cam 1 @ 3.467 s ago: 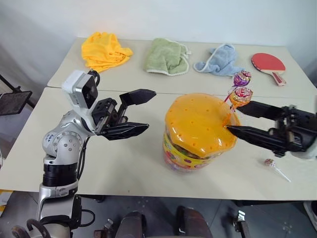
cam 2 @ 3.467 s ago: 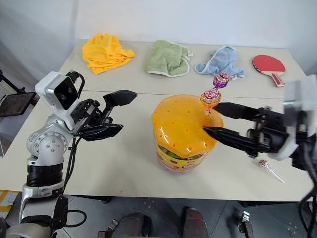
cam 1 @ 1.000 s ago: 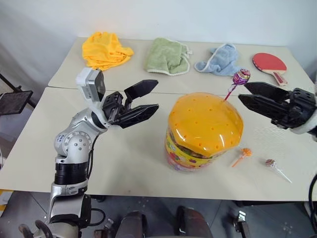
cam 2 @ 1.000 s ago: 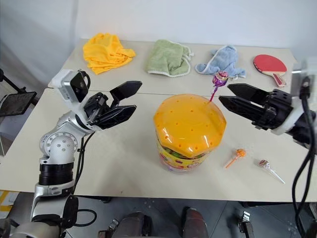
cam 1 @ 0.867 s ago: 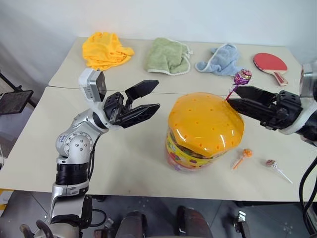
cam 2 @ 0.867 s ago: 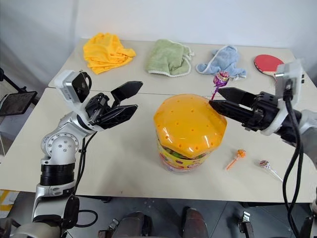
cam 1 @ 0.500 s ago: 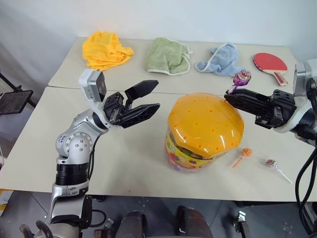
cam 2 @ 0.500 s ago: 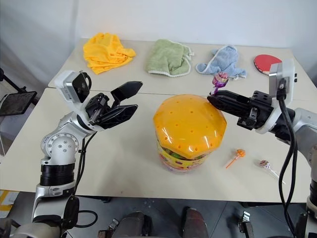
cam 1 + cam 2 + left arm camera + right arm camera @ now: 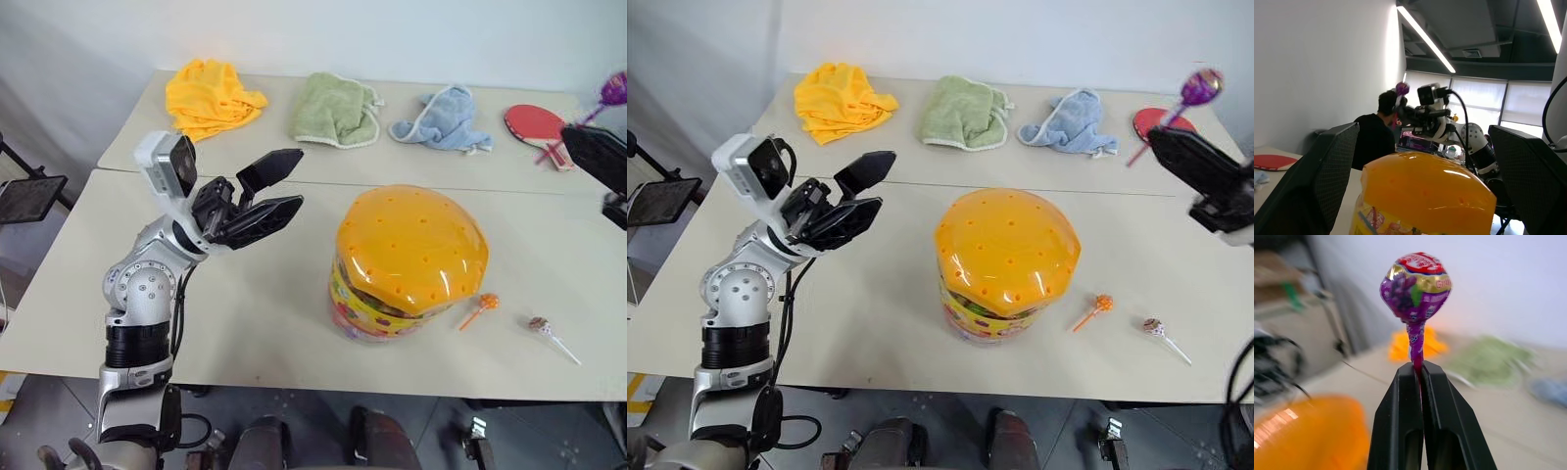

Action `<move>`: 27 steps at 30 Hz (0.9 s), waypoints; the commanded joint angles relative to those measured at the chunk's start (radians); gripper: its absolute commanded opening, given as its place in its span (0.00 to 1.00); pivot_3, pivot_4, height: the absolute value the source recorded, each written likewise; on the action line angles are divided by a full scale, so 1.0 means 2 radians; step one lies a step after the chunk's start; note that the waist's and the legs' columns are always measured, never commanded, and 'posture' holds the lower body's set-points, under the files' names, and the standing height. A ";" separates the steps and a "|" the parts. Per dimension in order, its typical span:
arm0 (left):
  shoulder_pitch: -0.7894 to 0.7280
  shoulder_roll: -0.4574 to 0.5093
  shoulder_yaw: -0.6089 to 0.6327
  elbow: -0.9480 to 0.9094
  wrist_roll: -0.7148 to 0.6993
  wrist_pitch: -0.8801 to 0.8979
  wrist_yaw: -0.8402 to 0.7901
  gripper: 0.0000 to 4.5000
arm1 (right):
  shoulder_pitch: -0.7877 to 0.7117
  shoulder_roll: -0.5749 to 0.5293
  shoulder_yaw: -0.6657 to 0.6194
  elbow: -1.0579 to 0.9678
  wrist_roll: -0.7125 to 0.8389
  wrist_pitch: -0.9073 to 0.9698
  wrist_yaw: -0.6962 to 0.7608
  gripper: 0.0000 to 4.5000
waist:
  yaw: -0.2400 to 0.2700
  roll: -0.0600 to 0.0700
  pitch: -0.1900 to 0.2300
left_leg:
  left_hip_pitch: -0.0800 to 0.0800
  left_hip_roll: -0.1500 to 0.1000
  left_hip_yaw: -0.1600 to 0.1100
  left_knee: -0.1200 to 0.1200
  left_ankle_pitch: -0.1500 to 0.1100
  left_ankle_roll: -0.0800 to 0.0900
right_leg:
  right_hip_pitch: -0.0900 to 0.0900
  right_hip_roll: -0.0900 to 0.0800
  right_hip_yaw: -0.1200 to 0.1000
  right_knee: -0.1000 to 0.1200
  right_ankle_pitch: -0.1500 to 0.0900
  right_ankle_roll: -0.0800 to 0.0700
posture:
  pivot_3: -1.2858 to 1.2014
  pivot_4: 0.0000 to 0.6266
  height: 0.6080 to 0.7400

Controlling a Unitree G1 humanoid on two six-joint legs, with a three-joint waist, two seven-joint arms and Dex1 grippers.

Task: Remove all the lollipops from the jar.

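The jar (image 9: 409, 259), a clear tub of colourful sweets under a domed orange lid with small holes, stands mid-table. My right gripper (image 9: 1157, 138) is up at the far right, well clear of the jar, shut on the stick of the purple lollipop (image 9: 1415, 284), whose head stands above the fingertips. An orange lollipop (image 9: 485, 303) and a pinkish-gold lollipop (image 9: 537, 323) lie on the table right of the jar. My left gripper (image 9: 294, 178) hovers open and empty to the left of the jar, pointing at it.
A yellow cloth (image 9: 211, 93), a green cloth (image 9: 335, 108), a blue cloth (image 9: 443, 117) and a red paddle (image 9: 534, 122) lie along the far table. A person (image 9: 1374, 132) sits beyond the jar in the left wrist view.
My right gripper closed on the purple lollipop's stick at the jar lid, pulled it out and carried it to the right. The left gripper stayed open in place.
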 commanded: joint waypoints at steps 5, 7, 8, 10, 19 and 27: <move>0.014 0.044 -0.017 -0.021 0.031 -0.017 -0.052 1.00 | 0.164 -0.070 0.043 0.027 -0.228 -0.043 0.016 0.01 | -0.004 0.000 0.000 | 0.001 0.000 0.001 0.000 0.000 0.000 | 0.000 0.000 0.001 0.000 0.000 0.000 | 0.52 0.24 1.00; 0.012 0.056 -0.026 -0.016 0.046 -0.026 -0.073 1.00 | 0.171 -0.067 0.068 0.026 -0.254 -0.029 0.000 0.01 | -0.006 0.000 0.000 | 0.001 0.000 0.002 0.000 0.000 0.000 | 0.000 0.000 0.002 0.000 0.000 0.000 | 0.52 0.24 1.00; 0.010 0.058 -0.029 -0.013 0.049 -0.028 -0.080 1.00 | 0.173 -0.064 0.083 0.029 -0.269 -0.024 -0.008 0.01 | -0.006 0.000 0.000 | 0.001 0.000 0.003 0.000 0.000 0.000 | 0.000 0.000 0.002 0.000 0.000 0.000 | 0.52 0.24 1.00; -0.002 0.054 -0.030 -0.007 0.045 -0.026 -0.081 1.00 | 0.178 -0.048 0.122 0.051 -0.305 -0.042 -0.016 0.01 | -0.005 0.000 0.000 | 0.002 0.000 0.003 0.000 0.000 0.000 | 0.000 0.000 0.002 0.000 0.000 0.000 | 0.52 0.24 1.00; -0.015 0.052 -0.028 -0.010 0.038 -0.015 -0.077 1.00 | 0.183 0.012 0.092 0.059 -0.320 -0.112 0.013 0.42 | -0.003 0.001 0.000 | 0.000 0.000 0.001 0.000 0.000 0.000 | 0.000 0.001 0.001 -0.002 0.000 0.000 | 0.52 0.24 1.00; -0.015 0.071 -0.022 0.008 0.070 -0.041 -0.088 1.00 | 0.178 0.065 0.017 0.018 -0.259 -0.239 0.108 0.99 | -0.003 0.001 0.000 | 0.000 0.000 0.001 0.000 0.000 0.000 | 0.000 0.001 0.001 -0.003 0.000 0.000 | 0.52 0.24 1.00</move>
